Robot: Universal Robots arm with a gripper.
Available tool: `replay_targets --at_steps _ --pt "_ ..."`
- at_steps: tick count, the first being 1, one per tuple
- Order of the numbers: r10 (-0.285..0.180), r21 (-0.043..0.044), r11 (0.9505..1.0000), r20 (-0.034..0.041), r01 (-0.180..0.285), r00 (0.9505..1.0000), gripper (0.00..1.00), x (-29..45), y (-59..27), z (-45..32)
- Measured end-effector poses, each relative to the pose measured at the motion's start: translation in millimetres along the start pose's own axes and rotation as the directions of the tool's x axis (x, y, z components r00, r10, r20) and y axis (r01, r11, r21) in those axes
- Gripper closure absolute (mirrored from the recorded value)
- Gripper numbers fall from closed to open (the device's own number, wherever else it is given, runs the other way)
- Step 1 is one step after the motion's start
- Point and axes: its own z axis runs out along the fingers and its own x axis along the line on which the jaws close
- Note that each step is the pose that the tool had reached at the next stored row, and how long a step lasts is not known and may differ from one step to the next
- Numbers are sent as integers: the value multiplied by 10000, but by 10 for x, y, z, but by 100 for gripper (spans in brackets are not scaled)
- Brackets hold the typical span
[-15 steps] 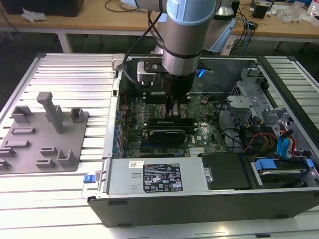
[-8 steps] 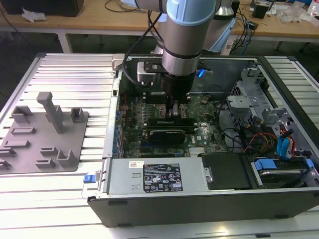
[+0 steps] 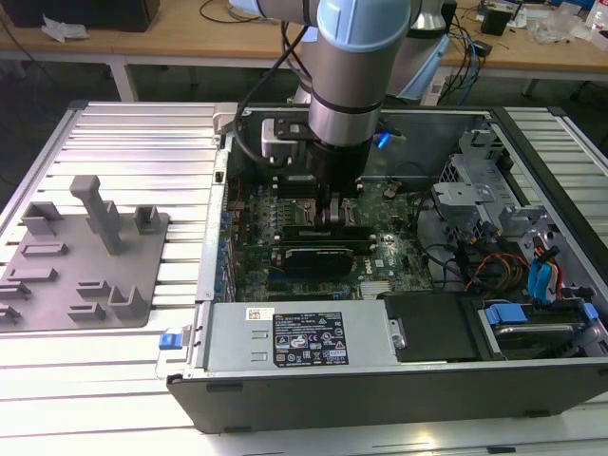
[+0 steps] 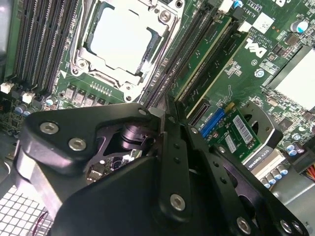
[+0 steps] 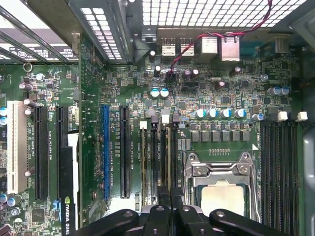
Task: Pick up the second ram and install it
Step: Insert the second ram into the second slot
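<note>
Here, in the exterior view, you see the arm (image 3: 356,57) reaching straight down into the open computer case (image 3: 380,385), with its gripper (image 3: 334,211) low over the motherboard (image 3: 389,252).

In the first wrist view, the second ram (image 5: 169,162) stands on edge among the black memory slots (image 5: 153,162). It appears as a thin line just beside the processor socket (image 5: 222,189) and runs directly to the gripper's tips.

In the second wrist view, the fingers (image 4: 172,162) hang over the same row of slots, with the socket close beside them.

The jaws are pressed almost together, leaving only a narrow seam, and that seam lies in line with the stick's upper edge. You cannot tell whether they pinch that edge or merely rest against it.

To the exterior view's left of the case, a grey parts holder (image 3: 85,256) lies on the slatted table (image 3: 133,142).
</note>
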Motion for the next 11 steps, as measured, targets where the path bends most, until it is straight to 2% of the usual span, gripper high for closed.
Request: replay_targets --at_steps 11 --pt "-132 -5 9999 -2 132 9999 91 -1 -23 1"
